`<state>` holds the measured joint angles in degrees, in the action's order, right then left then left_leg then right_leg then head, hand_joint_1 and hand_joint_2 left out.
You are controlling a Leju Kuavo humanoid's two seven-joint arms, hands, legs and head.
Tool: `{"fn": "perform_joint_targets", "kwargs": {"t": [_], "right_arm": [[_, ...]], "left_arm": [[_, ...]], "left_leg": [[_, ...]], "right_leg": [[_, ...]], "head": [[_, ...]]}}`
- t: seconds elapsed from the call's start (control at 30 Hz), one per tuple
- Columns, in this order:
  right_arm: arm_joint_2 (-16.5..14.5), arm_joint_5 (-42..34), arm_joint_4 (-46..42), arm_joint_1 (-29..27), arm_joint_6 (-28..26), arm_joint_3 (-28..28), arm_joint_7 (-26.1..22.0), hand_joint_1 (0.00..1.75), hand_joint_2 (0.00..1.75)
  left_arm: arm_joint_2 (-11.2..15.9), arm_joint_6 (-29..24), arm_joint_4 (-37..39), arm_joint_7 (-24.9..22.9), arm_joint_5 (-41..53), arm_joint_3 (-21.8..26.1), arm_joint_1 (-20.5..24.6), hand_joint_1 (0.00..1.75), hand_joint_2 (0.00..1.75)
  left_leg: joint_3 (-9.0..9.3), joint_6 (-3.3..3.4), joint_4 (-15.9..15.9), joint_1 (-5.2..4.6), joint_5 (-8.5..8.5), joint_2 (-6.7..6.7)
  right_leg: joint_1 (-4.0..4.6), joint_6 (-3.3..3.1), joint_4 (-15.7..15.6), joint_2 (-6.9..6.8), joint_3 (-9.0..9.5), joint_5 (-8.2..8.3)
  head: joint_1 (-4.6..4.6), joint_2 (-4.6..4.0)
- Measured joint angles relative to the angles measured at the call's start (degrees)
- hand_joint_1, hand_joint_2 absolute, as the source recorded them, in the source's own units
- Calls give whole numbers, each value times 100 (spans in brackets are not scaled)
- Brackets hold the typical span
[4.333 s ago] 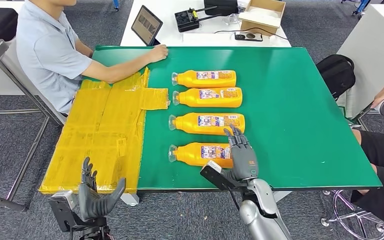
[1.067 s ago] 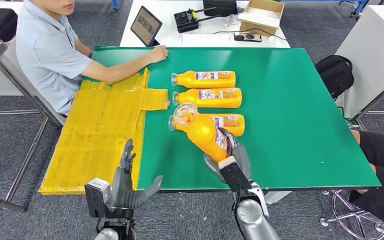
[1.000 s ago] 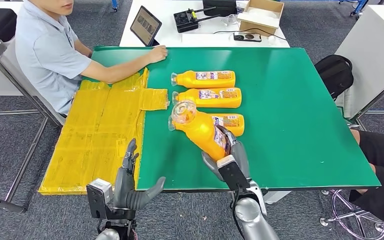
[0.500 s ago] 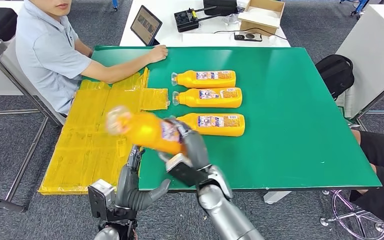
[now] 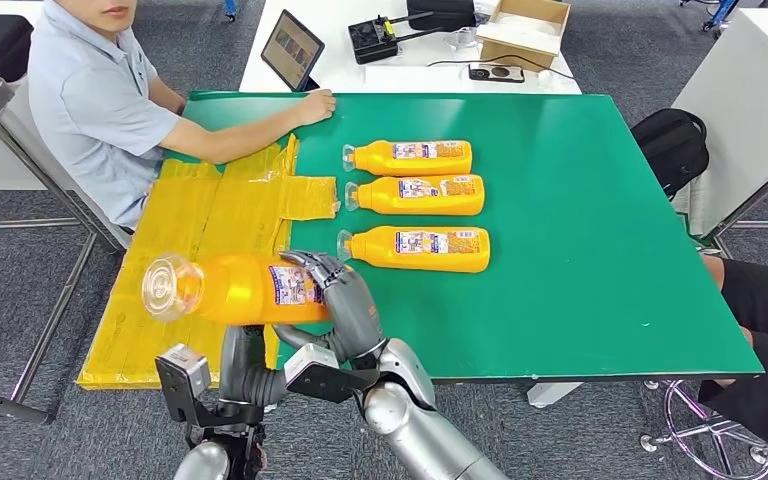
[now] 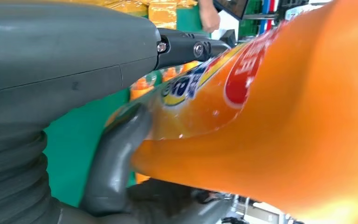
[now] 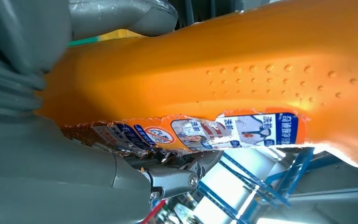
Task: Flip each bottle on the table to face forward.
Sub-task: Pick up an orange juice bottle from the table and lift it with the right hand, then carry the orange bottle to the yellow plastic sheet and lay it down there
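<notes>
Bottle in hand: your right hand (image 5: 345,305) has its fingers wrapped around the orange bottle (image 5: 235,288), held off the table, lying level over the yellow sheet (image 5: 200,250), cap end away from the green table (image 5: 580,200).
Left hand: your left hand (image 5: 245,365) sits right under it; thumb and fingers look cupped against the bottle's underside.
Progress: looks early, I'd say. Three bottles (image 5: 415,195) lie on the table showing the small-print label, so they probably need turning.
Wrist views: left one shows the red front logo; right one shows the small-print label.
</notes>
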<state>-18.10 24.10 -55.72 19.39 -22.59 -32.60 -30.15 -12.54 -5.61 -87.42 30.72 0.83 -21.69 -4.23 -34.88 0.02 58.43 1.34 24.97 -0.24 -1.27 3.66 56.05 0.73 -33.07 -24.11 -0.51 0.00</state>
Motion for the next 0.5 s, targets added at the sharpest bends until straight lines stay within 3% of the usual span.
{"fn": "perform_joint_targets", "kwargs": {"t": [0.5], "right_arm": [[-24,-288,106,-179,121,-333,-110,175,175]], "left_arm": [[-18,-519,-386,448,-53,168,81,0,175]], "left_leg": [[-2,0,0,0,0,0]], "right_leg": [[0,0,0,0,-3,0]], "head": [[-1,0]]}}
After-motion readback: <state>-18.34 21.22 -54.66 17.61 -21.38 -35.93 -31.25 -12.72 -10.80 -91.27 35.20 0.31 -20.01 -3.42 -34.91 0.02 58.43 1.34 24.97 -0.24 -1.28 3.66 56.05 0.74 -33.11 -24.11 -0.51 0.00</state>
